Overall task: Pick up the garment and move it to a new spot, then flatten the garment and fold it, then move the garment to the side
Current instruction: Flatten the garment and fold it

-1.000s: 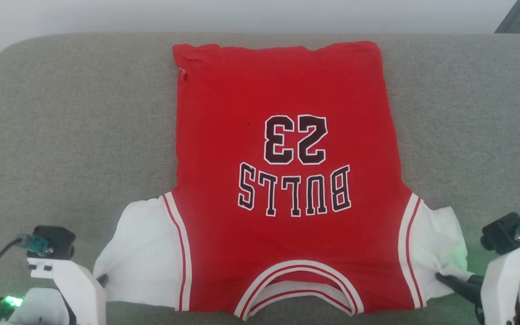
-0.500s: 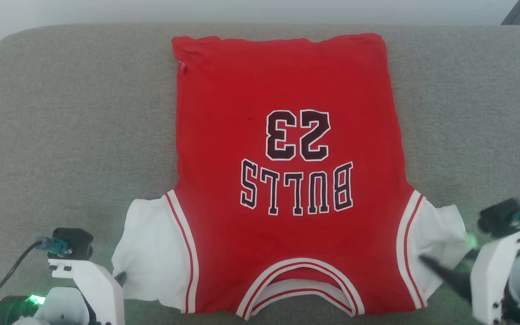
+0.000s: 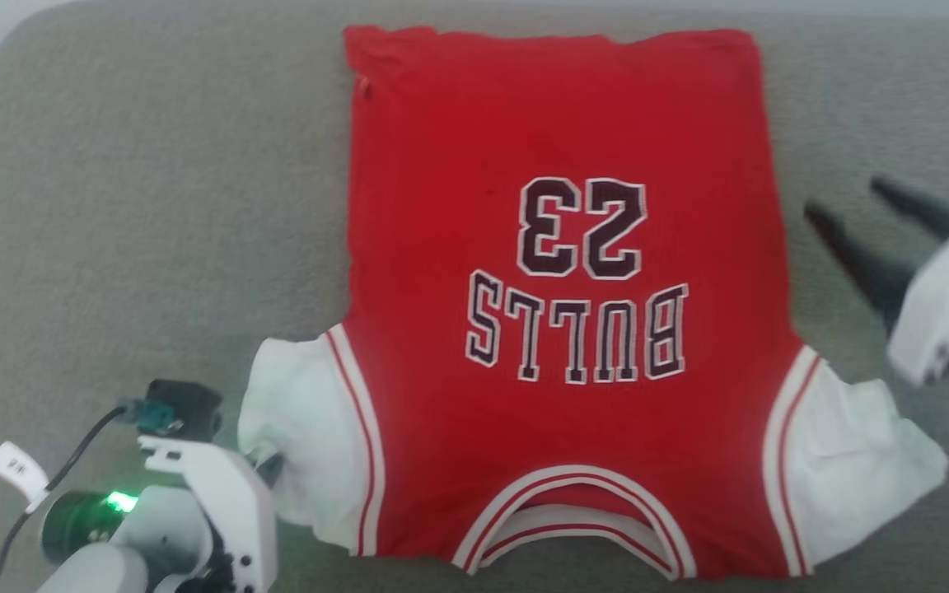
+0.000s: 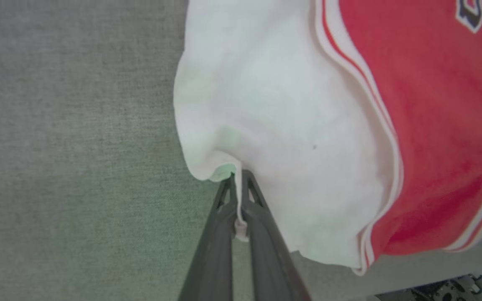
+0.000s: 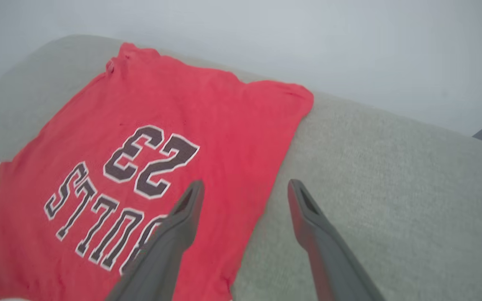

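Red garment (image 3: 557, 247) flat, left gripper (image 4: 237, 179) clamping sleeve (image 4: 274, 104), right gripper (image 5: 245, 186) spread, seemingly aloft.

Left end effector (image 4: 237, 182) clamped — right end effector (image 5: 245, 184) spread wide.

1. Your support is a grey-green fabric cushion (image 3: 153, 206): woven texture, rounded far-left corner, and it runs across the whole head view.
2. Lying directly on it is the garment (image 3: 441, 206), spread flat, front up, approx. centre.
3. The hem is at the far side, right by the cushion's back edge. The collar is at the near side, so "23" & "BULLS" read upside down to you.
4. The left sleeve (image 3: 301, 428) is white, a bit bunched, w/ its outer corner puckered up.
5. The right sleeve (image 3: 853, 469) is white & lies wrinkled on the fabric.
6. The red body is mostly smooth, w/ slight ripples along the side edges.
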